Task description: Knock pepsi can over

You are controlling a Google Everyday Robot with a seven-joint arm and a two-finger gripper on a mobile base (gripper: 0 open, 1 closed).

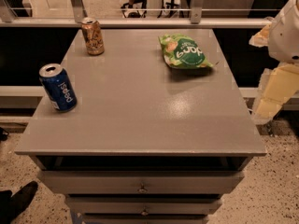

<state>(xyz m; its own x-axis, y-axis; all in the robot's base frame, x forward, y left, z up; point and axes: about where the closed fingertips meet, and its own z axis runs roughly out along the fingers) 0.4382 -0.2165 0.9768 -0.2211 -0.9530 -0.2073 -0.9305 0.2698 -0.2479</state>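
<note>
The pepsi can [58,87], blue with white lettering and a silver top, stands upright near the left edge of the grey table top [140,115]. My gripper [272,97], pale yellow under a white arm, hangs at the far right of the view, beyond the table's right edge. It is far from the can and touches nothing.
A brown-orange can [92,36] stands upright at the back left. A green chip bag [185,51] lies at the back right. Drawers [140,183] sit under the table top. A railing [140,22] runs behind the table. A dark shoe [18,197] is on the floor at lower left.
</note>
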